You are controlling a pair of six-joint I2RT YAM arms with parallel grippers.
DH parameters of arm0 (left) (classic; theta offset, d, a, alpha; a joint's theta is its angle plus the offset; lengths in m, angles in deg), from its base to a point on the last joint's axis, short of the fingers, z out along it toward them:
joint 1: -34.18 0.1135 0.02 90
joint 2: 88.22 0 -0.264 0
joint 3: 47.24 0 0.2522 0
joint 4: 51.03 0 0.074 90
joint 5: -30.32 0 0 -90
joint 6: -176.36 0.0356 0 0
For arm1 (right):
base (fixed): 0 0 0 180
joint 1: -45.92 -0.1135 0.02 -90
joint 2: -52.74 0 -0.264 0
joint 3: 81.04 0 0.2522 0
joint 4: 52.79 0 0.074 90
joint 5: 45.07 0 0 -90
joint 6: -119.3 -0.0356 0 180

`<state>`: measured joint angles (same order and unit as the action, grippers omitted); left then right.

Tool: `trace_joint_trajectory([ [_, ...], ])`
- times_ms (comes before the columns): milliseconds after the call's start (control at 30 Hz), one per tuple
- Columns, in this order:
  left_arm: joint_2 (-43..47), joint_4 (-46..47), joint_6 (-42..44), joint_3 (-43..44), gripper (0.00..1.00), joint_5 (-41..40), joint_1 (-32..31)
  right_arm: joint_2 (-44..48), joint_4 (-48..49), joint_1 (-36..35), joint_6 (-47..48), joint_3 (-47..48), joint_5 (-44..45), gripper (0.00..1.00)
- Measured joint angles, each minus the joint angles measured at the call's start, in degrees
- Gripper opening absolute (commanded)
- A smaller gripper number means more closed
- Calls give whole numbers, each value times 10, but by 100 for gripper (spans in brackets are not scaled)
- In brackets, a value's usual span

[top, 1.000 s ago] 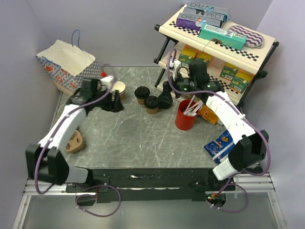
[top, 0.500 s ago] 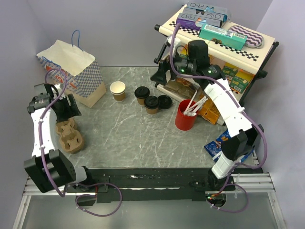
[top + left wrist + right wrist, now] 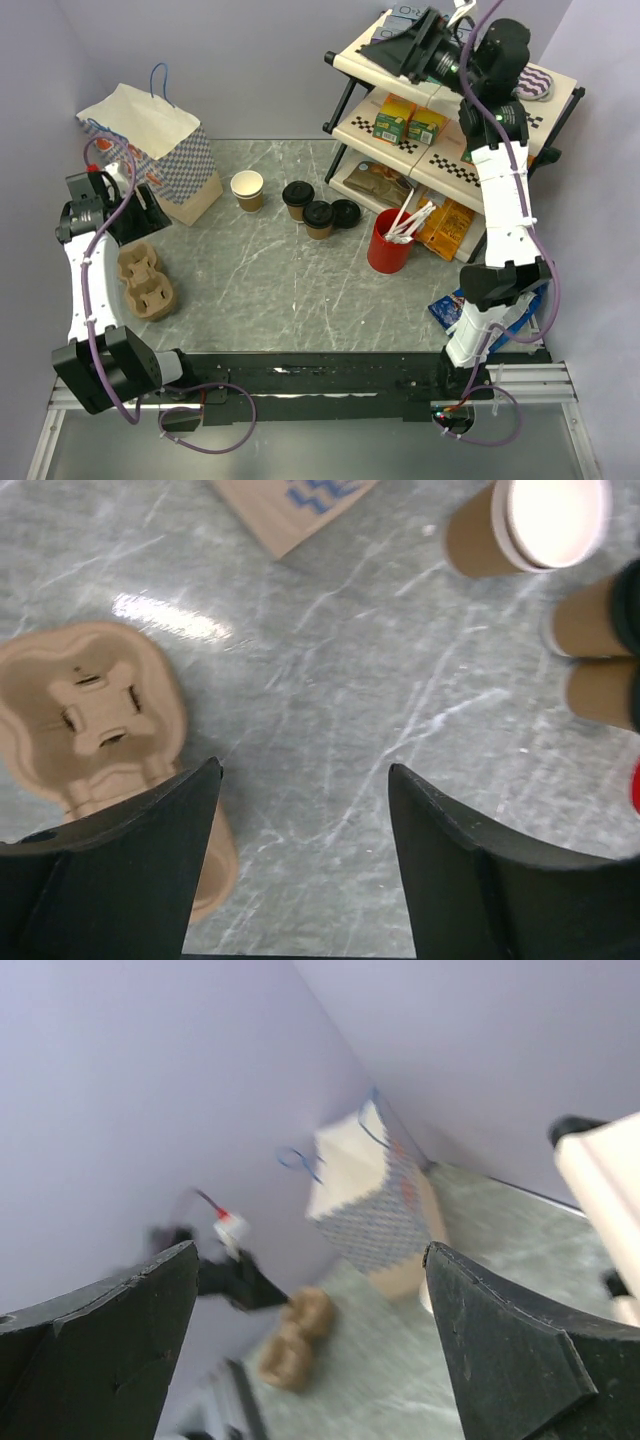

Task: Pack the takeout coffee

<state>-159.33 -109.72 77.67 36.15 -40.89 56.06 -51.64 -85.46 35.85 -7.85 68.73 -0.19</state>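
**Not begun: 0 of 2 coffees packed**

Find lidded coffee cup (image 3: 298,197) and second lidded cup (image 3: 319,217) upright mid-table, just beside each other, w/ a loose black disc (image 3: 346,212) at their right (prob. spare lid, can't confirm). Neither in a holder nor in a bag.

Note pulp cup carrier (image 3: 146,283) at left edge, slots empty. Note paper bag (image 3: 150,140) standing back-left, inside not visible.

Left to do, by my read: lift both cups, seat them in carrier and/or bag. Can't tell which is meant.

Left gripper (image 3: 140,218): jaws apart, nothing between them, hovering over bare table just beside carrier, near bag corner. Well apart from cups.

Right gripper (image 3: 392,45): jaws wide apart, empty, raised to top-shelf height and facing across the room. Far from cups.

Surface: grey marbled tabletop (image 3: 290,290), flat, bit of glare in left wrist view.

Room: plain lilac walls on 3 sides. Checker-trimmed shelf rack (image 3: 450,165) back-right w/ boxes. Also lidless cup (image 3: 247,188) near bag, red cup of stirrers (image 3: 388,245) in front of rack, blue packet (image 3: 465,300) at right edge.
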Motion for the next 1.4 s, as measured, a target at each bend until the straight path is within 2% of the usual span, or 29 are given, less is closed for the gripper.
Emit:
trace_joint_trajectory([
  [133, -9, -8, 5, -12, 75, -30, 0, -23, 5, 5, -95, 71, 8, 100],
  [333, 7, -10, 15, -38, 75, -41, 0, -21, 3, -1, -153, 146, 38, 100],
  [867, 34, -6, 28, -55, 75, -54, 0, 5, -27, -5, -176, 138, 68, 100],
  [967, 34, -11, 37, -56, 75, -63, 0, 23, -18, 0, -169, 89, 63, 100],
  [1033, 36, -15, 47, -63, 75, -70, 0, 48, -3, 2, -148, 16, 49, 100],
  [1133, 42, -19, 57, -81, 74, -81, 0, 79, -3, -2, -63, -99, 12, 100],
  [1233, 47, -33, 65, -89, 73, -89, 0, 89, -74, -30, 72, -204, 13, 100],
  [1400, 36, -70, 71, -64, 75, -115, 0, 88, -212, -112, 292, -324, 95, 100],
])
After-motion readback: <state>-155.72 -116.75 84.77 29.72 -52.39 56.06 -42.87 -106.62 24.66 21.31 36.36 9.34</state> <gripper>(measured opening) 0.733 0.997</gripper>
